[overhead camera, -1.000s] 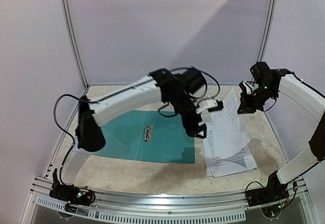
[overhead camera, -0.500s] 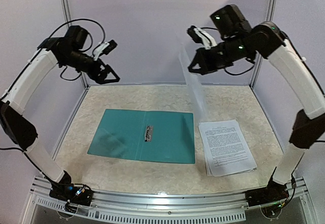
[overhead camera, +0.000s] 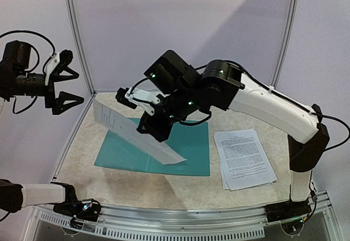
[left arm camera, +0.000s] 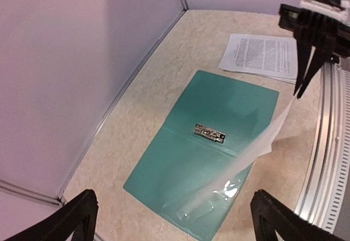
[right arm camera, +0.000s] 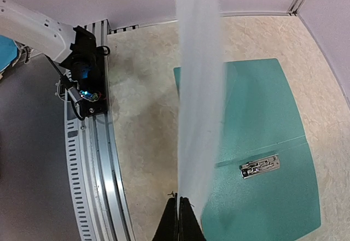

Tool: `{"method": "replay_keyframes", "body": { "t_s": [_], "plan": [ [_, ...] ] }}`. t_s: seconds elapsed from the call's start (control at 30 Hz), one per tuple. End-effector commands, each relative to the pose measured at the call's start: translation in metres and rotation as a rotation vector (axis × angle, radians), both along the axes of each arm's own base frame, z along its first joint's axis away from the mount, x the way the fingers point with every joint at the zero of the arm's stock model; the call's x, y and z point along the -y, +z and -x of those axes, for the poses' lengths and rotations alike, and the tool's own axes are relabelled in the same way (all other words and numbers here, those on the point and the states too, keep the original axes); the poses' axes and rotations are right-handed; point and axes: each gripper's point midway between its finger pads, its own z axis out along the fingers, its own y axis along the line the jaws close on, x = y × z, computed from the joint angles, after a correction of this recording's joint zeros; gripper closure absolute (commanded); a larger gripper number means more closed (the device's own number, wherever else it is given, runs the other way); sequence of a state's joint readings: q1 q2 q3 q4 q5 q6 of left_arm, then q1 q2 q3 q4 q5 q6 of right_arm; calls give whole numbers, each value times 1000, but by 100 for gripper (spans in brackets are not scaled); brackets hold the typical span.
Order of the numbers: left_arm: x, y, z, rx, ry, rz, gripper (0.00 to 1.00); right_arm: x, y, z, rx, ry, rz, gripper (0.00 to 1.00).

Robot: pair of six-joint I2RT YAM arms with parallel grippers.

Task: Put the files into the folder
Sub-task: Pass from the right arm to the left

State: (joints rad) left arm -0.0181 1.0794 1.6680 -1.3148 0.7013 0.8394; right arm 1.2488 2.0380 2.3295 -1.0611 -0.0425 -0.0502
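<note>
Top external view. The left jaws are raised high at the left wall, well apart from everything on the counter (overhead camera: 246, 110). They are spread wide with nothing between them. The right arm reaches across to the centre. The right jaws are closed on one printed sheet (overhead camera: 117, 123), which slants from upper left down to lower right over the folder (overhead camera: 188, 148). The folder lies open and flat at mid-counter. The remaining stack of files (overhead camera: 243, 156) lies just right of the folder, slightly fanned.

Left wrist view. The left arm's own fingers (left arm camera: 76, 213) show at the bottom corners, far apart and holding nothing. The folder lies open below, with its silver clip (left arm camera: 210, 134) at the fold. The sheet hangs from the right jaws at upper right and trails down across the folder's near half, blurred. I cannot tell whether its low end touches the cover. The stack lies beyond the folder.

Right wrist view. The right arm's fingers (right arm camera: 178, 219) are pressed together at the bottom edge, pinching the sheet's margin. The sheet runs up the frame nearly edge-on and blurred. The open folder and its clip lie below it to the right. The left arm base (right arm camera: 85, 82) sits on the rail (right arm camera: 95, 170) to the left.
</note>
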Motion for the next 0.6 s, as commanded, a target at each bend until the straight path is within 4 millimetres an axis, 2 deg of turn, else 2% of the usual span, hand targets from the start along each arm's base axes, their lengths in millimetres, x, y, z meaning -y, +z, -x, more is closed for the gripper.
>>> {"method": "replay_keyframes", "body": {
  "t_s": [0.0,0.07,0.2,0.27,0.4,0.5,0.57],
  "plan": [
    [24,-18,31,-110,-219,24,0,11,61,1,48,58,-176,100],
    [29,-14,41,-120,-283,21,0,12,63,1,49,60,-187,100],
    [37,-15,78,-129,-443,-17,0,14,69,-4,68,28,-203,100],
    [37,-19,83,-142,-443,-30,1,15,69,-7,77,19,-201,100],
    [30,-26,78,-164,-394,-76,0,18,63,-12,100,-2,-174,100],
    [24,-15,58,-131,-276,-92,0,25,59,-19,127,-18,-138,100],
    [21,-8,54,-121,-252,-106,0,31,59,-26,153,-48,-122,100]
  ]
}}
